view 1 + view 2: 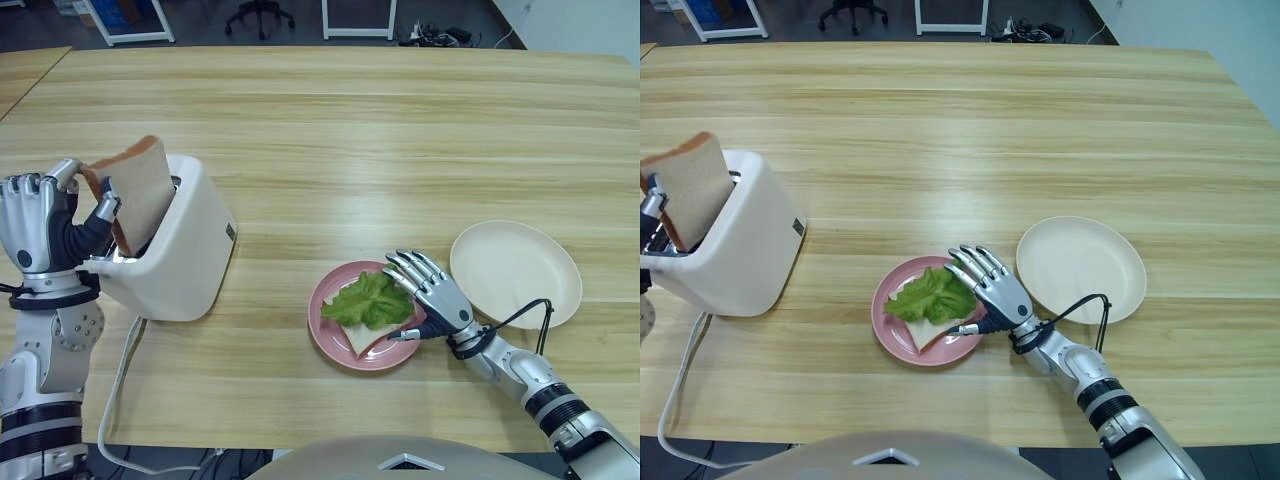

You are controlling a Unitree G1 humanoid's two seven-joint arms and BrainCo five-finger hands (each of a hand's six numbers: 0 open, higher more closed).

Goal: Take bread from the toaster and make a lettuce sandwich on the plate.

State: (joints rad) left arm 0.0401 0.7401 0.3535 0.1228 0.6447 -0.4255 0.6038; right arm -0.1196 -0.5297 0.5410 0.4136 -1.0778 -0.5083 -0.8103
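Bread slice (140, 190) stands tilted in the slot of the toaster (190, 250) at the left of the frame, most of it above the slot. The left hand (40, 225) is closed on its near edge, fingers curled around the crust. The right hand (435, 292), at lower centre-right, holds nothing; its fingers are spread flat over the right rim of the pink plate (328, 343), fingertips at the edge of the lettuce (365, 300). The lettuce leaf lies on a second slice (362, 342) resting on that plate. An empty cream plate (515, 272) sits just right of the right hand. A white cable (118, 375) runs from the toaster toward the lower left, across the wooden table (400, 130).
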